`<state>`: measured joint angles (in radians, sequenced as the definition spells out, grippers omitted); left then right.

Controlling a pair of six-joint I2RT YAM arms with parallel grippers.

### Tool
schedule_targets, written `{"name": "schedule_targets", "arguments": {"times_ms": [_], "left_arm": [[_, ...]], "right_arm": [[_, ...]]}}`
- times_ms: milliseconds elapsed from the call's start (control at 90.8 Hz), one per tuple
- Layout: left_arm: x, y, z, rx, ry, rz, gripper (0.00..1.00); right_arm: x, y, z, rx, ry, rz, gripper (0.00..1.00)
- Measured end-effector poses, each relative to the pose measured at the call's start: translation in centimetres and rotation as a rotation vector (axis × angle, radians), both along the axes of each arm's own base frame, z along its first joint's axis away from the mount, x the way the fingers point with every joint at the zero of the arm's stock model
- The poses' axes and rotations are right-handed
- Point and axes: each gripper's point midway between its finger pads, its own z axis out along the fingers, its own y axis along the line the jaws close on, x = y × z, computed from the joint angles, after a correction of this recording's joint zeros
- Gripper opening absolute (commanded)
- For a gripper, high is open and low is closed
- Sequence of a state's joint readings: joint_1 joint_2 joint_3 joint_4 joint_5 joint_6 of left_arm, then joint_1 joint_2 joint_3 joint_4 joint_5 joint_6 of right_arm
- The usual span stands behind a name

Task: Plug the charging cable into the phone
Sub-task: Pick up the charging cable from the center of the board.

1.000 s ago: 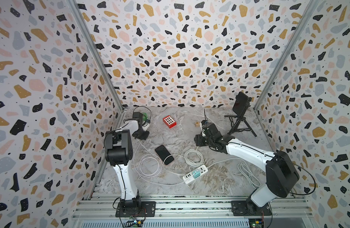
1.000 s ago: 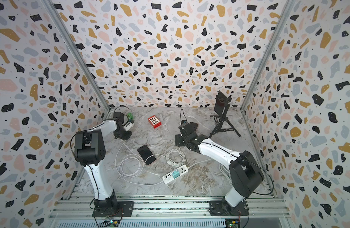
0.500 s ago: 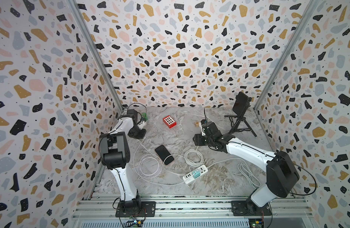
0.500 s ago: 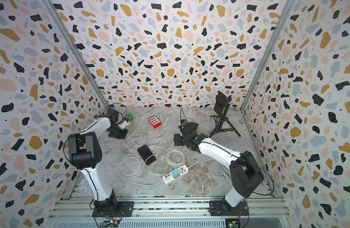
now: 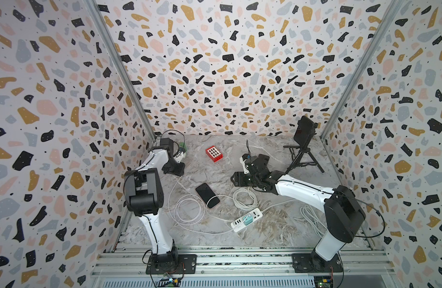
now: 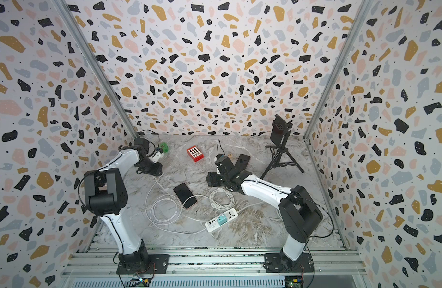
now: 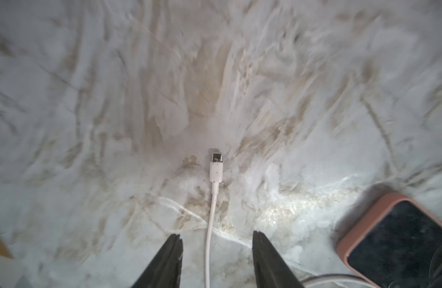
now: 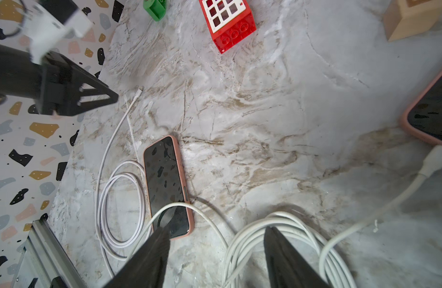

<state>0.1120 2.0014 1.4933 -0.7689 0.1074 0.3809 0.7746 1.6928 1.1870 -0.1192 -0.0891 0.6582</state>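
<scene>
The phone [image 5: 207, 195] [image 6: 185, 195] [image 8: 166, 187] lies face up in a pink case mid-table. The white charging cable [image 7: 210, 224] [image 8: 107, 159] coils beside it. Its plug [image 7: 216, 162] [image 8: 140, 88] rests free on the marble, pointing away from the phone. My left gripper [image 7: 217, 234] [image 5: 176, 172] is open, with the cable running loose between its fingers. A corner of the phone [image 7: 399, 239] shows in the left wrist view. My right gripper [image 8: 217, 229] [image 5: 236, 179] is open and empty, hovering over a thicker white cord coil [image 8: 277, 232].
A power strip [image 5: 247, 217] holds a teal charger. A red block [image 5: 214, 154], green block [image 6: 164, 146] and wooden block [image 8: 412, 17] sit near the back. A second pink-cased phone [image 8: 434, 112] has a cable plugged in. A tripod [image 5: 303, 154] stands back right.
My left gripper has opened and let the cable's plug end drop onto the table. The left arm's elbow swung towards the left wall. The right gripper opened slightly.
</scene>
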Motion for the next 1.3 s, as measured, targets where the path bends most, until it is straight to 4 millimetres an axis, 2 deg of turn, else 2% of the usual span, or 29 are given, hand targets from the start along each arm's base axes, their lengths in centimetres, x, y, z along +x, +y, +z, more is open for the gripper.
{"name": "schedule_targets", "arguments": {"times_ms": [121, 275, 451, 672, 848, 1046, 1299], "left_arm": [[-0.4, 0.2, -1.9, 0.009, 0.046, -0.003, 0.32], [-0.5, 0.5, -2.8, 0.027, 0.067, -0.009, 0.29], [0.0, 0.8, -3.0, 0.041, 0.086, -0.020, 0.27], [0.4, 1.4, -3.0, 0.071, 0.121, -0.021, 0.03], [0.3, 1.3, -2.9, 0.059, 0.143, -0.024, 0.00], [-0.2, 0.6, -2.2, -0.021, 0.184, -0.003, 0.00], [0.0, -1.0, 1.8, -0.170, 0.156, 0.041, 0.00]], "right_arm": [[0.2, -0.3, 0.2, -0.009, -0.012, -0.012, 0.66], [0.4, -0.7, 0.9, -0.015, -0.034, -0.026, 0.66], [0.4, -1.0, 0.9, -0.028, -0.037, -0.035, 0.66], [0.1, -1.3, 0.5, -0.046, -0.019, -0.035, 0.66], [0.2, -1.3, 0.8, -0.047, -0.022, -0.038, 0.66], [0.0, -1.4, 0.6, -0.054, -0.009, -0.034, 0.66], [-0.2, 0.0, 0.5, 0.015, 0.040, -0.023, 0.66]]}}
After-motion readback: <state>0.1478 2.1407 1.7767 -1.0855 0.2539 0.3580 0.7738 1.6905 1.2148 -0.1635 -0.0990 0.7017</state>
